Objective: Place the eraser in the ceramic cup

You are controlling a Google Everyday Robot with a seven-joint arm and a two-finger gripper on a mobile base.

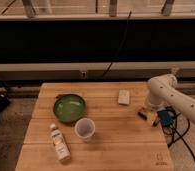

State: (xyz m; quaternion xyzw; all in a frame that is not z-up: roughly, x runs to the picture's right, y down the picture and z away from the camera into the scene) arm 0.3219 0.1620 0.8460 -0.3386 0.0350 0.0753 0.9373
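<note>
Dark, nearly black against the pale wood, the eraser (142,115) is lying at the right edge of the surface (116,145), in the right middle of the frame. The gripper (150,116) is hanging right over it at the end of the white arm (163,90), which is bending down from the right side. The eraser is sitting under the gripper, which is still a little above it. It is showing as a dark bar, its long axis running from upper left to lower right. The gripper is wide open and is not yet holding the eraser.

The ceramic cup (85,129) is standing upright and well apart, toward the lower left of the gripper, near the middle of the surface. The carry will likely be running leftward and down the frame, passing below the beige block (124,97) and stopping short of the green bowl (69,107) and the white bottle (59,143).
</note>
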